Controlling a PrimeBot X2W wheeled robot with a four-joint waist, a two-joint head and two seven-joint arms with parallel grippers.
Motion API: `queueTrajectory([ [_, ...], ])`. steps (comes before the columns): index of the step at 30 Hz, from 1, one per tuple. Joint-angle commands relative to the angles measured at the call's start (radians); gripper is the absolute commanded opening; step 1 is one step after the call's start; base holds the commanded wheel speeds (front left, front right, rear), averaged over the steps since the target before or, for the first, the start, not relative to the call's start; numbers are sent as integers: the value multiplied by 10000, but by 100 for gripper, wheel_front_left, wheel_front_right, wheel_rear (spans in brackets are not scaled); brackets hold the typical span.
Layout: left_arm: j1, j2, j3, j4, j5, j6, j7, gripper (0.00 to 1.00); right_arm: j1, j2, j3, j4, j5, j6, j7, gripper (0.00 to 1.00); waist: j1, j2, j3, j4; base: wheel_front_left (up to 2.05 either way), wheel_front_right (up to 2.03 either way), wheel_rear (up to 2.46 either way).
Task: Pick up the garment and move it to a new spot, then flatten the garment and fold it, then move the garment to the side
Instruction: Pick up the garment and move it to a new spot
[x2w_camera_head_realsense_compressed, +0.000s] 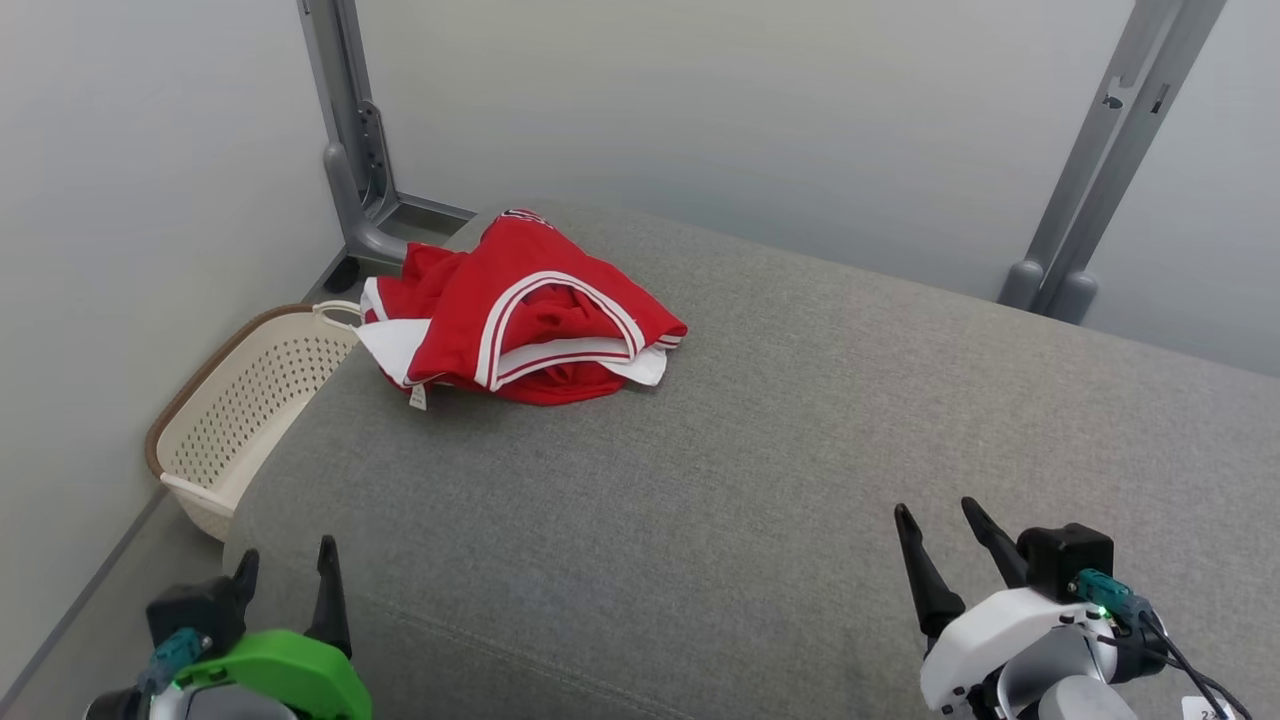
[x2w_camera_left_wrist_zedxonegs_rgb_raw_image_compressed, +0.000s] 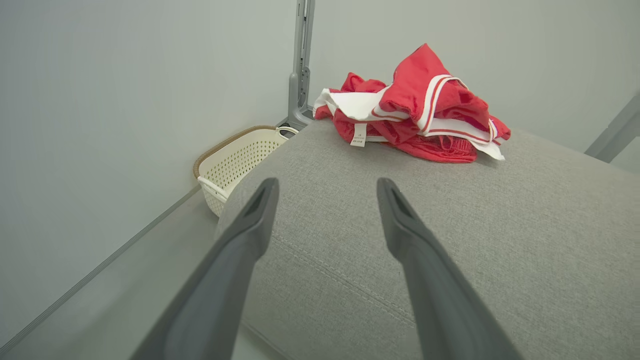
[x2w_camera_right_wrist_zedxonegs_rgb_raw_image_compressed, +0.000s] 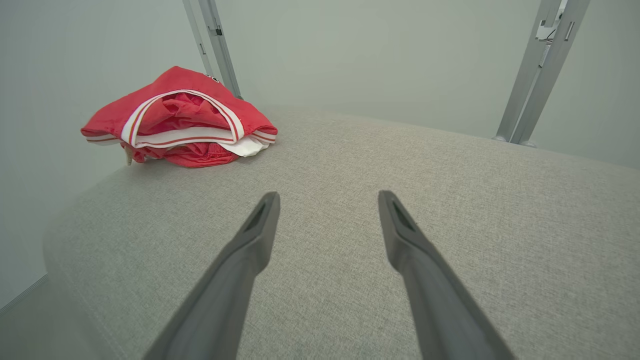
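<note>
Pale walls closed in a broad grey cushioned surface (x2w_camera_head_realsense_compressed: 760, 450) that stretched ahead of both claws. On it a crumpled red garment (x2w_camera_head_realsense_compressed: 520, 320) with white trim lay well ahead of the left claw (x2w_camera_head_realsense_compressed: 288, 560) and far ahead-left of the right claw (x2w_camera_head_realsense_compressed: 935, 510), while a cream perforated basket (x2w_camera_head_realsense_compressed: 250, 400) sat beside the surface's edge, ahead-left of the left claw. Both claws stood wide and empty at the near edge.

The left gripper (x2w_camera_head_realsense_compressed: 287, 552) is cased in green, the right gripper (x2w_camera_head_realsense_compressed: 937, 508) in white with black cables (x2w_camera_head_realsense_compressed: 1185, 662); both are fitted with dark tapered fingers (x2w_camera_left_wrist_zedxonegs_rgb_raw_image_compressed: 235, 260) and teal connectors (x2w_camera_head_realsense_compressed: 1097, 583).
</note>
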Motion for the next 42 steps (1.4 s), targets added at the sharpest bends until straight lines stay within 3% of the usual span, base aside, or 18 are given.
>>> queueTrajectory([
  [1,-459,24,-109,109,24,-124,123,100,30,-40,37,-38,-32,1,42,100,0,0,57,-109,0,0,0],
  [9,-2620,-288,-758,1516,116,-591,1319,100,-89,-42,147,-387,-257,1,434,100,0,0,550,-590,0,0,0],
  [14,-4506,-607,-659,2599,-106,-447,2245,100,-172,-40,129,-925,-613,1,820,100,0,0,1190,-932,0,0,0],
  [23,-7552,-313,-880,4277,210,-718,3492,100,-704,-39,312,-1931,-1323,1,1346,100,0,0,2833,-1571,0,0,0],
  [32,-9004,-135,-1057,5637,385,-731,4031,100,-1080,-40,594,-2591,-1731,1,1462,100,0,0,3935,-2174,0,0,0],
  [42,-9838,258,-621,6773,-61,-576,4381,100,-1103,-37,789,-2957,-1889,1,1675,100,0,0,4680,-2647,0,0,0],
])
